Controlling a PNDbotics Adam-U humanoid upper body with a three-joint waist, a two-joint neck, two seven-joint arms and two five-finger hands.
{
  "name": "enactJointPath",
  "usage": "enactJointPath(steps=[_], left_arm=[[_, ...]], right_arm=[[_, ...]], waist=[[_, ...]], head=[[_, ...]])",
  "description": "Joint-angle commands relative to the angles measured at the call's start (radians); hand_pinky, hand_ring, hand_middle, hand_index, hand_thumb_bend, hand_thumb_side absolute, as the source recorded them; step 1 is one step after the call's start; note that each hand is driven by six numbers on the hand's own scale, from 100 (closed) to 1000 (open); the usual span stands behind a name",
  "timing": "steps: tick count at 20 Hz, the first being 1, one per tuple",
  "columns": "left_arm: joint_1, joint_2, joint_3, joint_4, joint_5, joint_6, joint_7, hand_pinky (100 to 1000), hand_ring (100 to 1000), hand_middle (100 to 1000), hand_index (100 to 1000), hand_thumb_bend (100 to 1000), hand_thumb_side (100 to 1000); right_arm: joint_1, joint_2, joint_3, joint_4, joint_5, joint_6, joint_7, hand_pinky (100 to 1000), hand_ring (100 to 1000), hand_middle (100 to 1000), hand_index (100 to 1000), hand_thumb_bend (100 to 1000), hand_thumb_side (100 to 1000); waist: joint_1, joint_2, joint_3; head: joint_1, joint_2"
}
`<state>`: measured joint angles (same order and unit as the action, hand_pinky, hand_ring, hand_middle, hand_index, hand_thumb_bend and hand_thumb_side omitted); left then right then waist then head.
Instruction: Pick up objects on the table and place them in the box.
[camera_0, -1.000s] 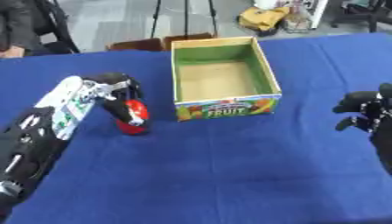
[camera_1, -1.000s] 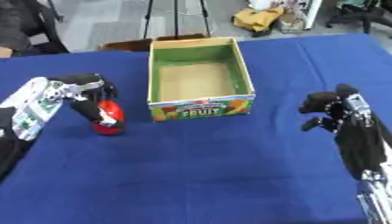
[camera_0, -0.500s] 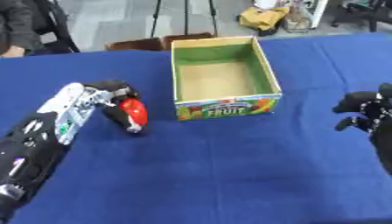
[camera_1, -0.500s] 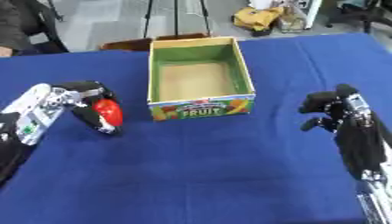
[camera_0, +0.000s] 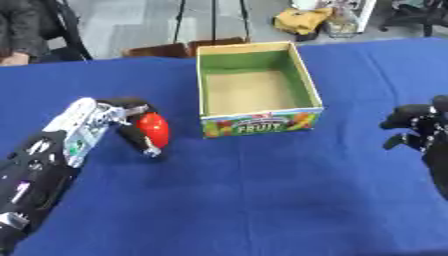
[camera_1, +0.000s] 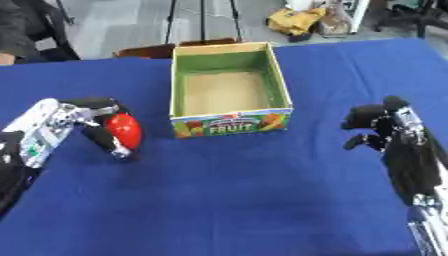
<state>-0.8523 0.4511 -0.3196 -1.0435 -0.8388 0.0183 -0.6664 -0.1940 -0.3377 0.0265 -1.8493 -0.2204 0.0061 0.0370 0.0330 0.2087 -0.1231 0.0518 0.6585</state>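
left hand (camera_0: 122, 120) curled round red object (camera_0: 154, 129), left of the box (camera_0: 255, 122), open blue table (camera_0: 262, 200) all round; object now at the table, tilted vs 1 s ago; right hand (camera_1: 374, 122) curled, holding nothing, near right edge

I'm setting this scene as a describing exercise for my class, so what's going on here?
The robot's left hand has its fingers curled round a small red rounded object, holding it to the left of an open cardboard box with green inner walls and a fruit label. The box looks empty. The right hand hangs curled at the right, holding nothing. Everything sits over a blue cloth-covered table.
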Motion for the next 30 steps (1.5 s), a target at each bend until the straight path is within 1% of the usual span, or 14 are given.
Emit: enactJointPath(steps=[1, 2, 3, 6, 11, 15, 17, 20, 24, 27, 30], left_arm=[[-0.006, 0.025, 0.009, -0.006, -0.005, 0.008, 0.007, 330, 491, 544, 723, 438, 389], [-0.006, 0.026, 0.010, -0.007, -0.003, 0.010, 0.012, 319, 483, 535, 716, 409, 382], [-0.006, 0.027, 0.011, -0.008, 0.001, 0.013, 0.015, 284, 459, 513, 697, 338, 367], [-0.007, 0.036, 0.014, -0.019, 0.020, 0.017, 0.008, 261, 444, 498, 684, 298, 366], [-0.031, 0.076, 0.016, -0.069, 0.047, 0.015, -0.031, 258, 444, 498, 682, 306, 377], [-0.077, 0.102, 0.025, -0.117, 0.037, 0.011, -0.053, 252, 438, 493, 682, 324, 387], [-0.104, 0.096, 0.038, -0.125, 0.037, 0.016, -0.054, 250, 436, 490, 682, 336, 393], [-0.154, 0.058, 0.047, -0.122, 0.010, 0.021, -0.037, 249, 436, 490, 683, 336, 393], [-0.221, -0.026, 0.062, -0.085, -0.078, 0.015, 0.004, 256, 441, 493, 687, 329, 390], [-0.257, -0.088, 0.082, -0.043, -0.164, 0.019, 0.068, 261, 445, 494, 690, 344, 409], [-0.275, -0.143, 0.101, 0.005, -0.253, 0.025, 0.146, 267, 437, 500, 694, 355, 412]], right_arm=[[-0.011, -0.019, -0.002, -0.009, 0.005, -0.002, 0.001, 463, 650, 588, 674, 100, 965], [-0.011, -0.019, -0.002, -0.009, 0.006, -0.002, 0.001, 463, 650, 588, 674, 100, 965], [-0.011, -0.019, -0.002, -0.009, 0.006, -0.001, 0.001, 463, 650, 588, 674, 100, 965], [-0.010, -0.020, -0.003, -0.008, 0.006, -0.001, 0.000, 463, 650, 588, 674, 100, 964], [-0.008, -0.021, -0.003, -0.007, 0.007, -0.001, -0.001, 463, 649, 588, 674, 100, 963], [-0.007, -0.022, -0.001, -0.007, 0.006, -0.001, 0.001, 463, 649, 588, 674, 100, 962], [-0.006, -0.022, 0.000, -0.006, 0.005, -0.001, 0.002, 463, 649, 588, 674, 100, 962], [-0.008, -0.021, 0.004, -0.007, 0.003, 0.000, 0.006, 463, 649, 588, 674, 100, 962], [-0.018, -0.019, 0.015, -0.008, 0.000, 0.002, 0.016, 463, 649, 588, 674, 100, 964], [-0.029, -0.018, 0.024, -0.010, -0.004, 0.004, 0.025, 464, 649, 588, 674, 100, 965], [-0.041, -0.018, 0.033, -0.013, -0.007, 0.007, 0.034, 464, 649, 588, 674, 100, 969]], waist=[[-0.003, -0.016, 0.001], [-0.004, -0.016, 0.000], [-0.004, -0.017, 0.000], [-0.004, -0.018, -0.001], [-0.002, -0.023, -0.001], [-0.001, -0.028, -0.003], [-0.002, -0.030, -0.007], [-0.001, -0.031, -0.017], [0.003, -0.026, -0.044], [0.009, -0.019, -0.074], [0.019, -0.008, -0.106]], head=[[-0.001, 0.000], [-0.002, 0.000], [-0.002, 0.000], [-0.004, 0.000], [-0.007, 0.001], [-0.007, 0.001], [-0.006, 0.002], [0.003, 0.000], [0.025, -0.008], [0.042, -0.017], [0.060, -0.029]])
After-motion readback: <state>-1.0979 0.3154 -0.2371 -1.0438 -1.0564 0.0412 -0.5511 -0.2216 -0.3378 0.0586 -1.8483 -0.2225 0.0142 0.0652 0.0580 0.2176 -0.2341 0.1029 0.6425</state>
